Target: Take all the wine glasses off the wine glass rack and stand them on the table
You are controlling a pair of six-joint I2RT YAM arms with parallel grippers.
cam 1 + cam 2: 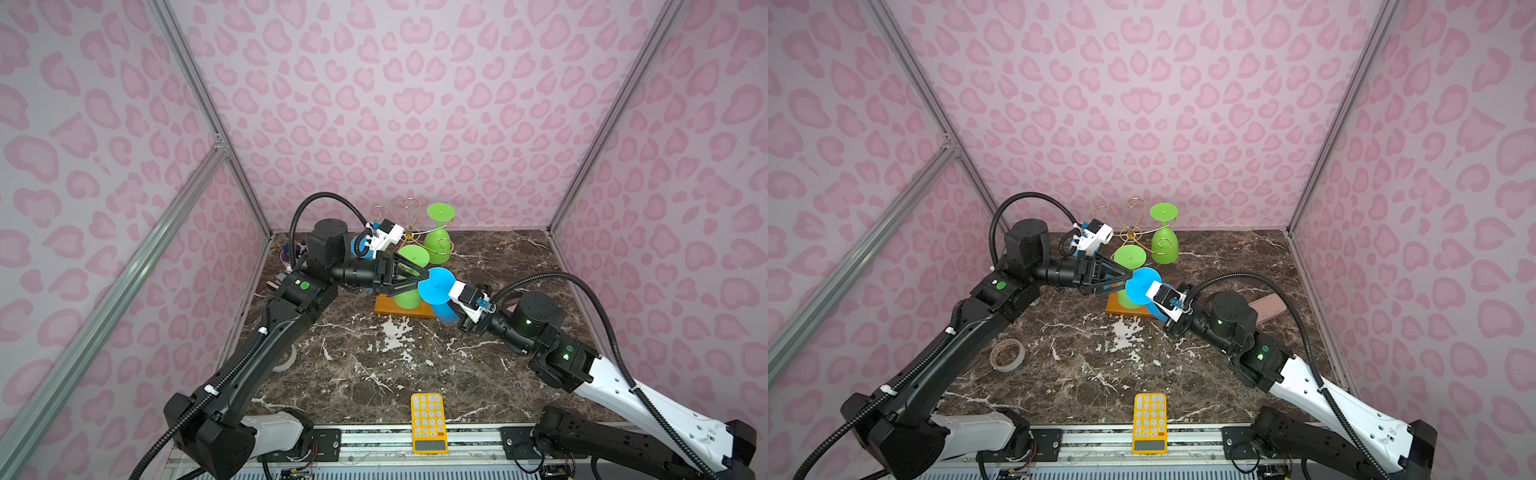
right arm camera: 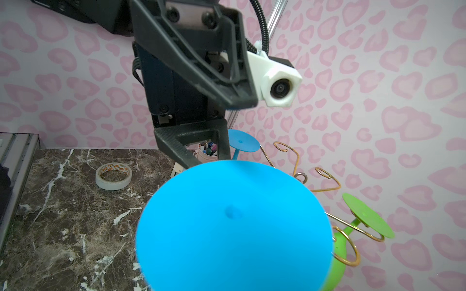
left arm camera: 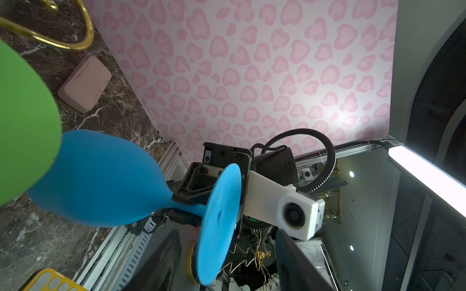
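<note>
The gold wire wine glass rack (image 1: 409, 237) stands on its wooden base (image 1: 383, 310) at the back of the table. My right gripper (image 3: 187, 204) is shut on the stem of a blue wine glass (image 1: 434, 286), tilted in front of the rack and apart from its arms. The glass's round foot (image 2: 234, 226) hides those jaws in the right wrist view. My left gripper (image 1: 422, 278) is open, and its fingers (image 3: 161, 262) stand on either side of the foot's rim (image 3: 216, 226). Two green glasses (image 1: 438, 245) (image 1: 1128, 257) and another blue one (image 2: 243, 144) hang on the rack.
A yellow calculator (image 1: 428, 422) lies at the front edge. A tape roll (image 1: 1007, 353) sits at the left and a pink case (image 1: 1271, 307) behind my right arm. A pen cup (image 1: 286, 254) stands in the back left corner. Pink walls close in three sides.
</note>
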